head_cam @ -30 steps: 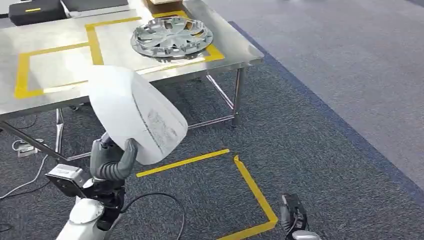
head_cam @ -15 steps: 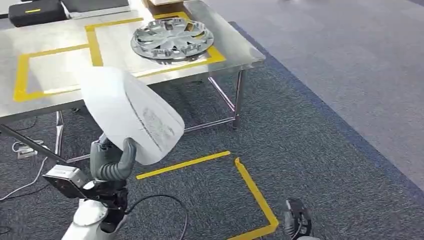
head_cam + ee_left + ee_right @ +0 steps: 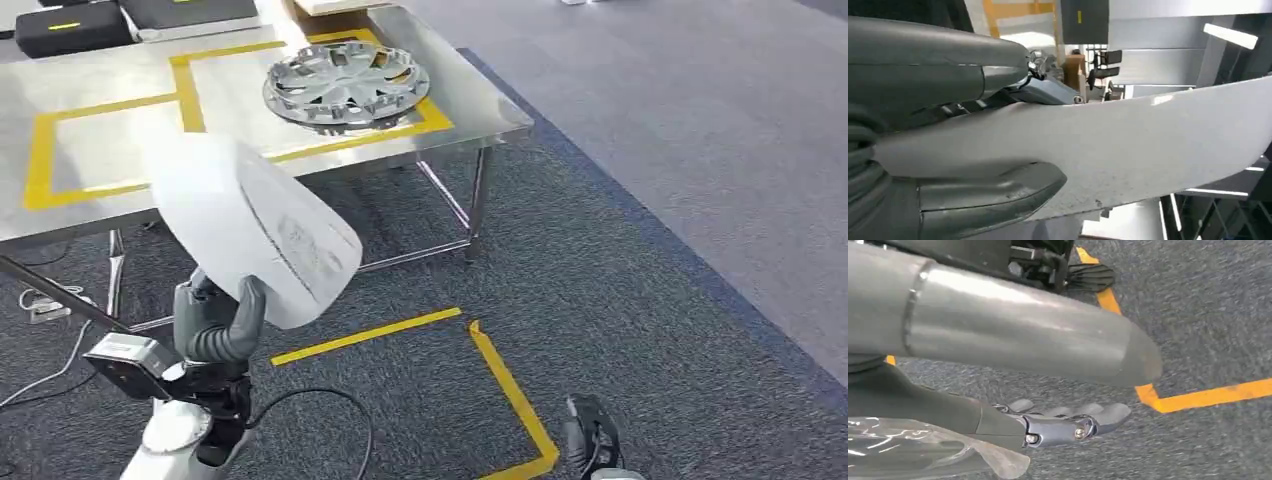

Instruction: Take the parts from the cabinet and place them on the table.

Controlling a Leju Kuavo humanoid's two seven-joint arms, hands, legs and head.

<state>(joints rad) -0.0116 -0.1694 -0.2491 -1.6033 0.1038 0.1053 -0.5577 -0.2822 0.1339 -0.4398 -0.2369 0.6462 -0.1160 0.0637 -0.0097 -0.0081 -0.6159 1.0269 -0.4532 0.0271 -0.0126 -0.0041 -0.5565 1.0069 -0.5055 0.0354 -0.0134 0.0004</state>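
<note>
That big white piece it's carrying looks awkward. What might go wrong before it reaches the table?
The left hand grips the white panel by one edge, with most of it sticking out past the hand, so it might tip or slip free. The table edge lies just ahead of the panel, so it may bump on approach. The hubcap fills one taped square; a careless placement might knock it.

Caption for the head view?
Left hand carries a white panel toward the steel table holding a hubcap.

L hand (image 3: 222, 322) raised, thumb & fingers (image 3: 998, 192) clamped on white part (image 3: 250, 228); R hand (image 3: 1068, 422) hangs low, fingers apart.
</note>
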